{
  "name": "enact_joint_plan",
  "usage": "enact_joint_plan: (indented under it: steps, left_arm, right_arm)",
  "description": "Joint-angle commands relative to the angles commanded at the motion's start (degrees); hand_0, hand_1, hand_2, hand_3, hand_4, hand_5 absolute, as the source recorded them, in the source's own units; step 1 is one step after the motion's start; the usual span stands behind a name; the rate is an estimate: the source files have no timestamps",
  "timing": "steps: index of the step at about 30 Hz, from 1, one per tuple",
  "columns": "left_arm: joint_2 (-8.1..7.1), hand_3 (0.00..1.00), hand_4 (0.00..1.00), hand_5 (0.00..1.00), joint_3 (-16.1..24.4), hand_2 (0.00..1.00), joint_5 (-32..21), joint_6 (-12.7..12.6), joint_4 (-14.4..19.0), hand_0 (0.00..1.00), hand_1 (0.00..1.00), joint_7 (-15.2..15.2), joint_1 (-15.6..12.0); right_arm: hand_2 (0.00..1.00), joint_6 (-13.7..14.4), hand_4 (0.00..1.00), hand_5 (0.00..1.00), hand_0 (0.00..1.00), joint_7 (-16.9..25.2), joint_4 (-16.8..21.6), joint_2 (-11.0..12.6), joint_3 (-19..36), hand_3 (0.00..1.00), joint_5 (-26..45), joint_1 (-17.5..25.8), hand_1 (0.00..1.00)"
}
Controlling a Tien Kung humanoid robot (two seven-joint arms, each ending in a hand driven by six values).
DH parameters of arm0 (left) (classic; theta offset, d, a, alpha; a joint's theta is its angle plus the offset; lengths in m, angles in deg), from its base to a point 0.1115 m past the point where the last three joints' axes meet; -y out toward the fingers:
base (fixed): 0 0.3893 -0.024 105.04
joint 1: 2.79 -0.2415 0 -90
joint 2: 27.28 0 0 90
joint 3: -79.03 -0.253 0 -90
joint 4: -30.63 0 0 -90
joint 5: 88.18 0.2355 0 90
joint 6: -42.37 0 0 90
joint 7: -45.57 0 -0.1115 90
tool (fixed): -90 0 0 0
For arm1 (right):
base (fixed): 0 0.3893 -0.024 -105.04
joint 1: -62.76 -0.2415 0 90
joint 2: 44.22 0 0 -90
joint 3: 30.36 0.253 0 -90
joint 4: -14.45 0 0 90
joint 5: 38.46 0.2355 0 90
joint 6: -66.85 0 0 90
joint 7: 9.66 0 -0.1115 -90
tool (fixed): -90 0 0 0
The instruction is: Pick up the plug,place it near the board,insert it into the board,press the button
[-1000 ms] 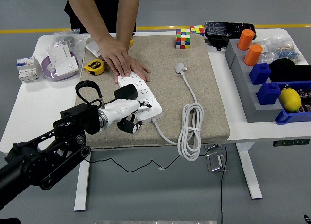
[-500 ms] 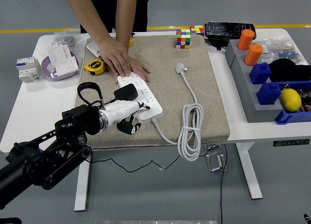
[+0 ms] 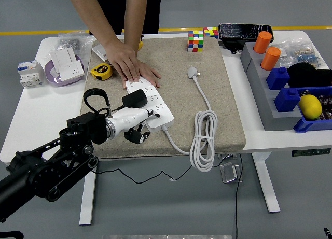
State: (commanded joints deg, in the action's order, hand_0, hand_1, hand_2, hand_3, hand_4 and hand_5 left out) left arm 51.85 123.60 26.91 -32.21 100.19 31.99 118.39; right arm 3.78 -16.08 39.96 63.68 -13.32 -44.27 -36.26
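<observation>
Since the earlier frames we see the left hand (image 3: 129, 121) stay nearly still by the black plug (image 3: 134, 99), over the near end of the white power strip (image 3: 149, 100); the person's hand (image 3: 130, 67) has stayed flat on the strip's far end.

Our white fingers (image 3: 136, 114) reach past the black plug, which sits above them, just over the strip's near left edge; we cannot tell whether its pins touch the sockets. A loop of black cable (image 3: 96, 97) arcs up behind the wrist, and the black arm runs back to the lower left corner.

We are working over a beige felt mat (image 3: 228, 109) on a white table (image 3: 36, 120), with grey floor and a yellow line (image 3: 36, 32) beyond. From the strip a white cord runs to a coiled bundle (image 3: 204, 138) near the mat's front edge and ends in a white plug (image 3: 193, 71) lying free on the mat.

Around the mat we see a yellow tape measure (image 3: 100, 71) beside the person's wrist, a purple dish holding white sockets (image 3: 65, 67), two coloured puzzle cubes (image 3: 195, 41), and on the right grey and blue bins (image 3: 270, 99) with orange cylinders (image 3: 270, 57) and a yellow lemon (image 3: 310, 106).
</observation>
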Motion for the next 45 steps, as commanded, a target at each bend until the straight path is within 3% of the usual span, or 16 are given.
enact_joint_plan:
  steps: [27, 32, 39, 43, 44, 45]
  left_arm:
    - [-0.46, 0.897, 0.551, 0.002, -0.5, 0.165, 0.7, 0.8, 0.1, 0.097, 0.037, 0.2, -0.2]
    - [-1.16, 0.882, 0.55, 0.002, 1.1, 0.165, 1.2, 1.4, 3.0, 0.097, 0.037, -0.2, -0.9]
    - [-2.69, 0.845, 0.533, 0.002, 7.3, 0.166, 1.3, 1.5, 12.2, 0.1, 0.038, -0.3, -3.7]
    - [-3.0, 0.845, 0.533, 0.002, 13.2, 0.166, -2.0, -1.6, 18.2, 0.1, 0.038, 1.6, -6.6]
    - [-2.95, 0.659, 0.528, 0.002, 14.8, 0.168, -3.6, -3.1, 19.3, 0.124, 0.033, 2.4, -7.3]
    - [-2.85, 0.659, 0.528, 0.002, 16.3, 0.168, -5.3, -4.5, 20.2, 0.124, 0.033, 3.1, -8.0]
  right_arm:
    - [0.782, 0.0, 0.998, 0.998, 0.957, 0.0, 0.1, 0.0, -0.2, 0.795, 0.0, 0.3, 0.846]
    - [0.783, 0.0, 0.998, 0.998, 0.957, 0.0, 0.0, 0.0, -0.1, 0.795, 0.0, 0.2, 0.846]
    - [0.782, 0.0, 0.998, 0.998, 0.956, 0.0, 0.0, -0.2, 0.5, 0.795, -0.1, 0.2, 0.846]
    - [0.782, 0.0, 0.998, 0.998, 0.956, -0.1, 0.0, -0.3, 0.8, 0.795, -0.2, 0.3, 0.846]
    - [0.783, 0.0, 0.998, 0.998, 0.956, -0.1, 0.0, -0.3, 0.9, 0.795, -0.1, 0.3, 0.846]
    - [0.783, 0.0, 0.998, 0.998, 0.956, -0.1, 0.0, -0.4, 1.0, 0.795, -0.2, 0.4, 0.846]
